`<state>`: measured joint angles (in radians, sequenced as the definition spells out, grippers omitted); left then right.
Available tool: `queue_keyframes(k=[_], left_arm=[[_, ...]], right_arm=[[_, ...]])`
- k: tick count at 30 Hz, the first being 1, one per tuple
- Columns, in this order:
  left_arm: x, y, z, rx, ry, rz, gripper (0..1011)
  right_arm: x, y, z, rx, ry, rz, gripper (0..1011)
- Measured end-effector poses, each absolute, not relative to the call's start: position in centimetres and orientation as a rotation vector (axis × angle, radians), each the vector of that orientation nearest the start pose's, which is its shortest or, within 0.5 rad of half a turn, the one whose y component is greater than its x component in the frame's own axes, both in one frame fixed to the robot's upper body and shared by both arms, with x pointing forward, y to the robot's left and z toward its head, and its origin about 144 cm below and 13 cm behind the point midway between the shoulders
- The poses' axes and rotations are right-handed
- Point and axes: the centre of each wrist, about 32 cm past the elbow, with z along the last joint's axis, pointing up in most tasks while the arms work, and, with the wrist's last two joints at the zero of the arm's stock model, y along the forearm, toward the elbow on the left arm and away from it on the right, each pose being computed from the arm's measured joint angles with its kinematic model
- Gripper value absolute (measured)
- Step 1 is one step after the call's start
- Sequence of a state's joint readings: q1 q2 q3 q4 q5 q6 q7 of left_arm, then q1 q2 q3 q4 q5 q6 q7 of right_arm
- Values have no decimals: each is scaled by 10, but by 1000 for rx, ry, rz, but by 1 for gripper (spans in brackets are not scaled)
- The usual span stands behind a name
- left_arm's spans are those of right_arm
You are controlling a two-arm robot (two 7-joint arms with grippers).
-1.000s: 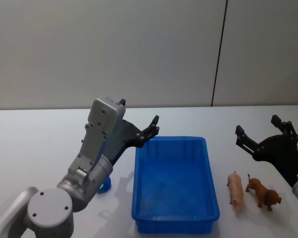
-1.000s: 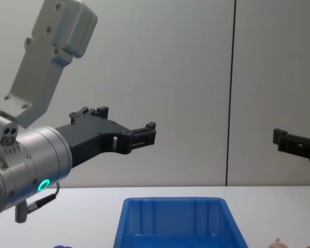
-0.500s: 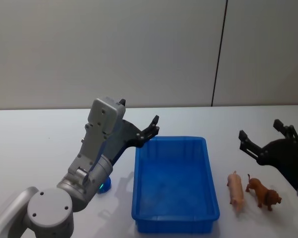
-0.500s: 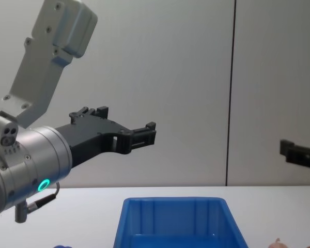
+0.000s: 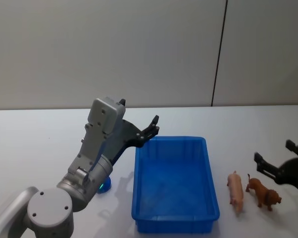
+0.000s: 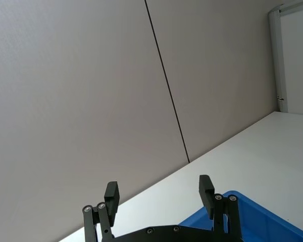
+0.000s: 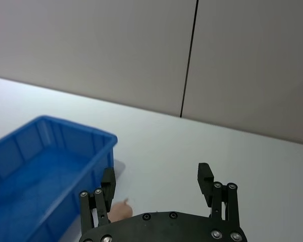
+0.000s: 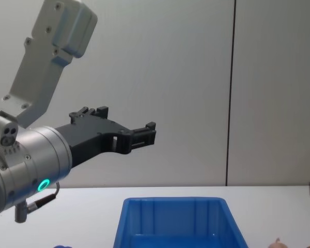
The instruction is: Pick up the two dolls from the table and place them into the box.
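Both dolls on the tabletop (image 5: 39, 139), outside the box, on its right side. Pink doll (image 5: 234, 191) sits just beside the box's right wall, not touching it, body running lengthwise along the wall. Its rump also pokes into the right wrist view (image 7: 122, 209). Brown doll (image 5: 262, 193) is just right of the pink one, close but apart, on its legs, head toward the near right.

Box (image 5: 174, 225) is the blue bin at mid-tabletop, long side running away from the robot. Ribbed inner walls show in the chest view (image 8: 175, 219).

Right gripper (image 5: 272, 151) is open, jaws spread wide, sitting behind and slightly right of the brown doll, near it, touching neither doll. The right wrist view (image 7: 156, 172) looks past the fingers to the tabletop and the box's right wall.

Left gripper (image 6: 158, 186) is open too, held up over the box's far-left corner, well above the rim in the chest view (image 8: 119, 120).
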<state>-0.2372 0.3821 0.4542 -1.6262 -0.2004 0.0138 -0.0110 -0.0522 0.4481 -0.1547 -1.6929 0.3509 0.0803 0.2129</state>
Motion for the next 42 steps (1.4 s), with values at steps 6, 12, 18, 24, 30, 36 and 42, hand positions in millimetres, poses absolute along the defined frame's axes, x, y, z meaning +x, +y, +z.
queue_keyframes(k=[6, 12, 18, 24, 30, 36, 42], left_arm=[[492, 198, 1204, 61, -268, 1124, 1001], [492, 198, 1204, 61, -268, 1124, 1001], [492, 198, 1204, 61, -268, 1124, 1001], [492, 198, 1204, 61, -268, 1124, 1001], [492, 198, 1204, 61, -268, 1124, 1001], [492, 198, 1204, 61, -267, 1124, 1001], [492, 198, 1204, 61, -267, 1124, 1001]], right_arm=[[435, -309, 1162, -180, 33, -1153, 1001], [428, -323, 1155, -247, 71, -1128, 1001], [425, -329, 1149, -289, 95, -1112, 1001], [424, -331, 1143, -324, 115, -1096, 1001], [426, -329, 1135, -349, 135, -1082, 1001], [430, -325, 1128, -363, 153, -1068, 1001], [435, -320, 1123, -370, 169, -1056, 1001]])
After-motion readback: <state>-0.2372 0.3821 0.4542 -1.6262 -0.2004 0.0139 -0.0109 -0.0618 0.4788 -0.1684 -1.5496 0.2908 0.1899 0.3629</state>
